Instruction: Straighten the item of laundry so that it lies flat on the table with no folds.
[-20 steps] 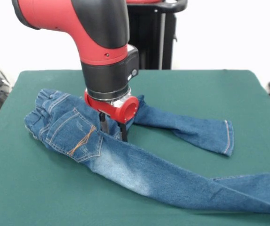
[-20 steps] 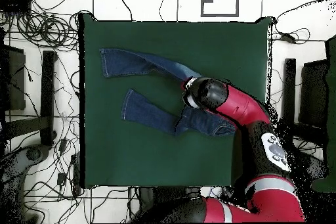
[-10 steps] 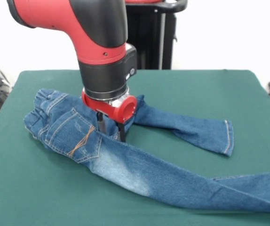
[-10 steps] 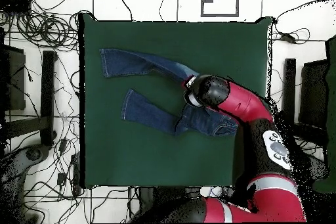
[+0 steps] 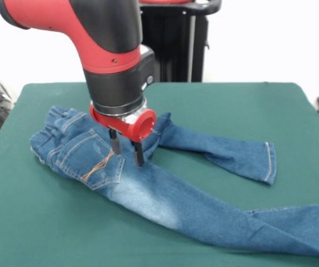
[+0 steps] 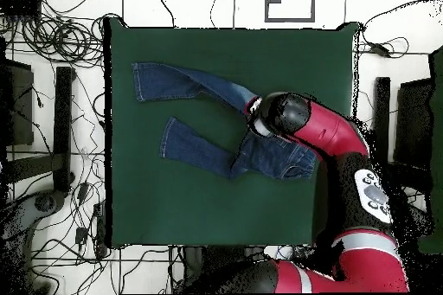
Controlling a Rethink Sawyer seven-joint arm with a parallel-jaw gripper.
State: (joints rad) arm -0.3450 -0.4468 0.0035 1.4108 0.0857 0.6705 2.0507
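Note:
The item of laundry, blue jeans (image 5: 165, 200), lies on the green table (image 5: 232, 100) with its back pocket up. The waist is bunched at the left and the crotch is folded. One leg runs to the right edge in front; the other (image 5: 226, 153) angles back to the right. My gripper (image 5: 127, 151) hangs open just over the seat beside the pocket, fingertips (image 5: 139, 156) at or barely above the denim. From overhead, the jeans (image 6: 195, 146) spread left of the arm's head (image 6: 279, 116), which hides the gripper.
Green felt (image 6: 173, 205) lies bare on all sides of the jeans. Off the table, cables (image 6: 52, 41) litter the floor, and dark stands (image 6: 65, 118) flank its sides.
The arm has shifted left in the front view and risen slightly. The fingertips that pressed into the crotch fold now sit higher, beside the pocket. The jeans have barely shifted.

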